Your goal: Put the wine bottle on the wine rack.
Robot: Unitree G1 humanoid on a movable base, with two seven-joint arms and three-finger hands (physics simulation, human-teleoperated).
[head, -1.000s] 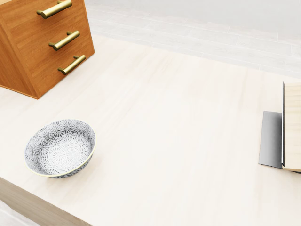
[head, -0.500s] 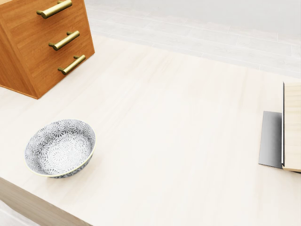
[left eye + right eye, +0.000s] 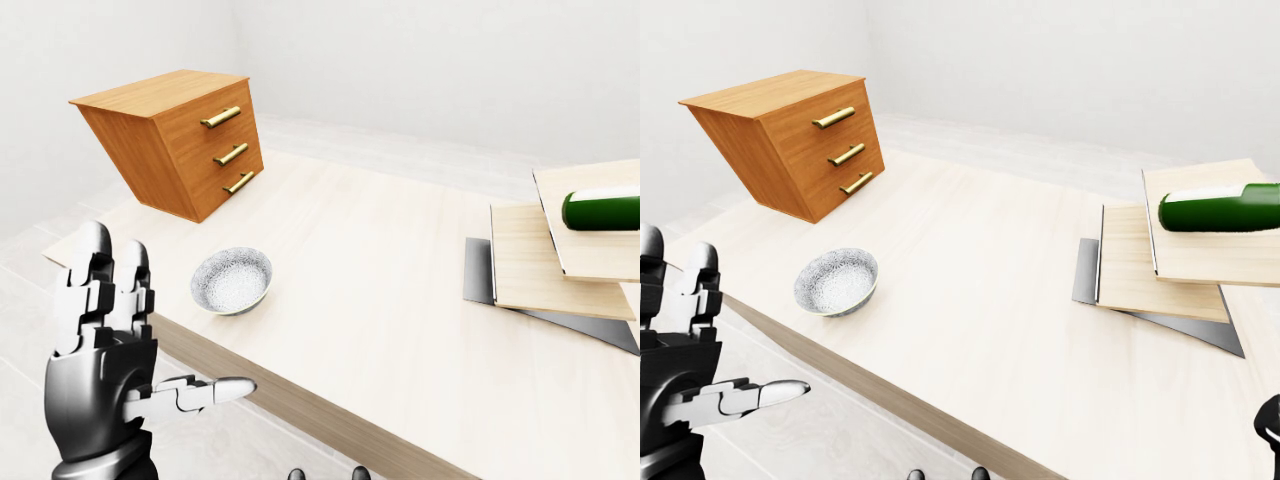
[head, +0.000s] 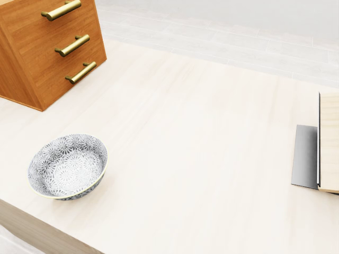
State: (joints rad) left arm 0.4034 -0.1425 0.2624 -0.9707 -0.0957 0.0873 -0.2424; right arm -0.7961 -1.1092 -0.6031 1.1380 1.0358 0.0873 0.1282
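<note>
Nothing has moved since the earlier head views: the bowl, drawer chest and boards sit exactly where they were, and the camera has not shifted. Nearest, at the lower left of the left-eye view, the left hand [image 3: 105, 350] is raised off the table's near edge with its 3 fingers spread and nothing between them; only a dark sliver of the right hand [image 3: 1270, 430] shows at the lower right corner of the right-eye view, so I cannot tell how it stands. The pale wooden table [image 3: 380, 300] is broad and bare-grained, and on it near the left lies a patterned grey-and-white bowl [image 4: 68, 165]. Farther left stands an orange-brown drawer chest [image 3: 180, 140] with 3 brass handles. At the right, stepped light boards [image 3: 1160, 265] rest on a grey plate, and the green wine bottle [image 3: 1220, 208] lies on its side on the upper board; no writing is readable on it. Beyond are plain white walls and a pale floor.
</note>
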